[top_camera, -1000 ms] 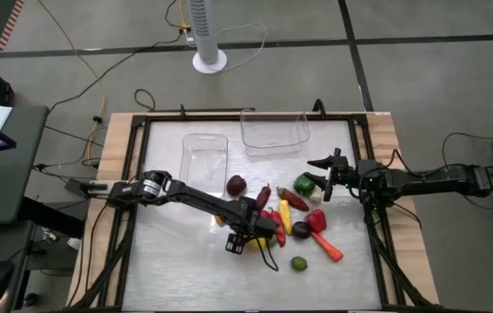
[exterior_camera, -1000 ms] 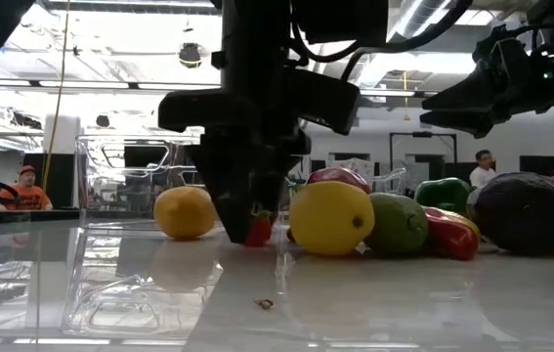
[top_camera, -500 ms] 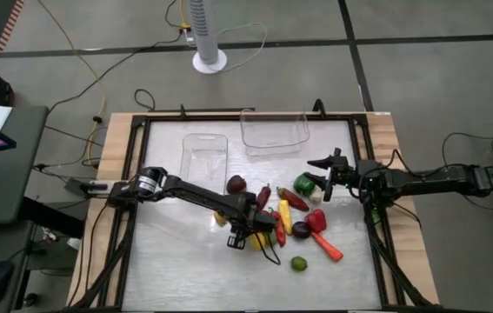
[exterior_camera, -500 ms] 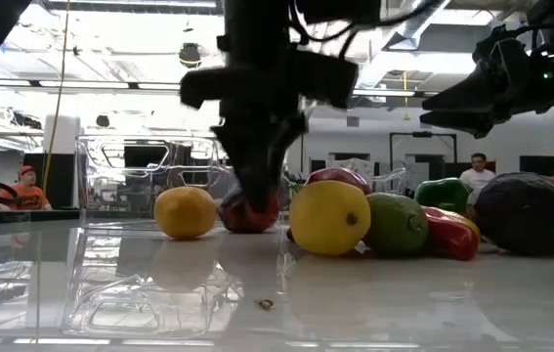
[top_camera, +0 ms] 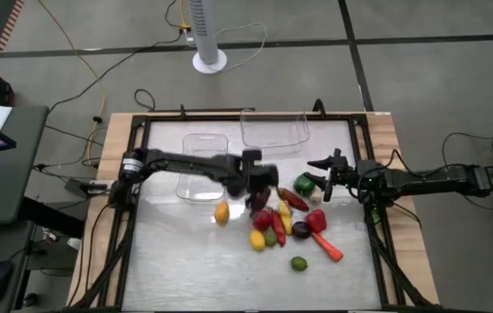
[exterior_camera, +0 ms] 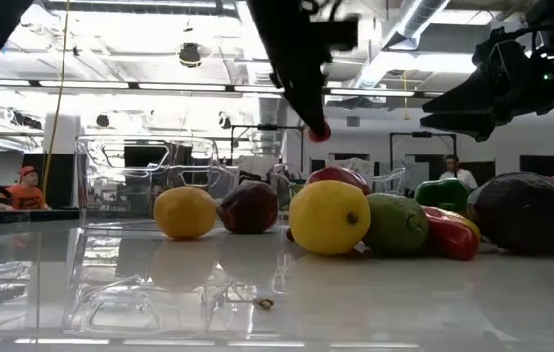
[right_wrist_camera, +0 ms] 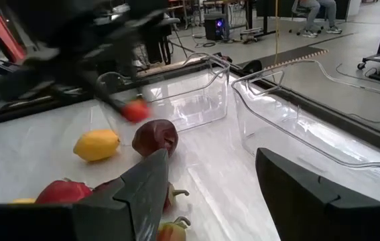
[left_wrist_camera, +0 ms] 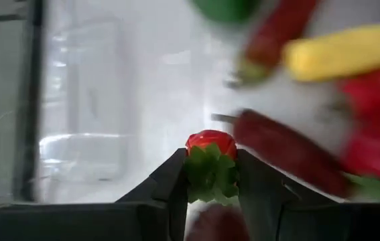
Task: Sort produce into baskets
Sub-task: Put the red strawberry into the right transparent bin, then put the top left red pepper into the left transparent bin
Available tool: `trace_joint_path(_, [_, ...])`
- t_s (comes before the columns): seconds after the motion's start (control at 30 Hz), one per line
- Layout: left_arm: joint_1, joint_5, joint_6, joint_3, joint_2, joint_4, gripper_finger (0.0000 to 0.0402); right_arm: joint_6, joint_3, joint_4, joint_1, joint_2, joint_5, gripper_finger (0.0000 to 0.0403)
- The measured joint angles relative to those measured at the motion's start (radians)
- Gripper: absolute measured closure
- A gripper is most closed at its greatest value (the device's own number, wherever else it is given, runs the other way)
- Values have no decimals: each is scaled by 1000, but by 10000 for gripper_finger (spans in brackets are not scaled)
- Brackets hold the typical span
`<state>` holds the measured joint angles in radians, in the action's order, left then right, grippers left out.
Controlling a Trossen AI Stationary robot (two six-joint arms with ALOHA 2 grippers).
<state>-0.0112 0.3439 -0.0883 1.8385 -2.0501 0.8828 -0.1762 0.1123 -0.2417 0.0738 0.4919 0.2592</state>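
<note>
**Small red piece lifted clear of the pile**

A white counter (top_camera: pixel 176 261) inside a black frame was seen on a grey floor, with a fan base beyond it. Since a second before, the left tool (left_wrist_camera: pixel 211 175) had been closed and raised from the pile; it was now pinched on a small red piece (left_wrist_camera: pixel 210 142) with a green leafy cap, held above the counter near the left bin (top_camera: pixel 204 165). By the look of it, one piece was on its way to a bin and both bins were as yet bare.

The right tool (top_camera: pixel 326 172) was spread and held nothing, beside a green pepper (top_camera: pixel 304 183) near the rear bin (top_camera: pixel 274 130). A yellow fruit (top_camera: pixel 221 212), a dark purple one (exterior_camera: pixel 248 206) and the remaining pile (top_camera: pixel 285 228) were left on the counter. The left arm was seen partly blocking the left bin.
</note>
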Motion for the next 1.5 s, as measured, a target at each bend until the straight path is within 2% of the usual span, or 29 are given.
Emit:
trace_joint_path(0.23, [-215, 5, -64, 0, -11, -109, 306, 0, 0, 2, 0, 0, 0, 149])
trace_joint_path(0.4, [-355, 1, -35, 0, -11, -182, 303, 18, 0, -2, 0, 0, 0, 149])
trace_joint_path(0.57, [-425, -109, 31, 0, -11, -197, 258, 48, 0, -35, 1, 0, 0, 149])
trace_joint_path(0.77, [-401, -124, 8, 0, -11, -204, 166, 74, 0, -35, 23, 0, 0, 149])
trace_joint_path(0.87, [-371, -152, -16, 0, -11, -207, 141, 72, 0, -25, 42, 0, -19, 149])
trace_joint_path(1.17, [-169, -397, 62, 0, -11, -151, 147, 69, 0, -31, 80, -1, -56, 149])
trace_joint_path(1.33, [-78, -380, 111, 0, -26, -163, 150, 71, 0, -31, 80, -2, -56, 149])
trace_joint_path(1.5, [-52, -337, 237, -9, -86, -183, 150, 56, 0, -27, 74, 4, -57, 149])
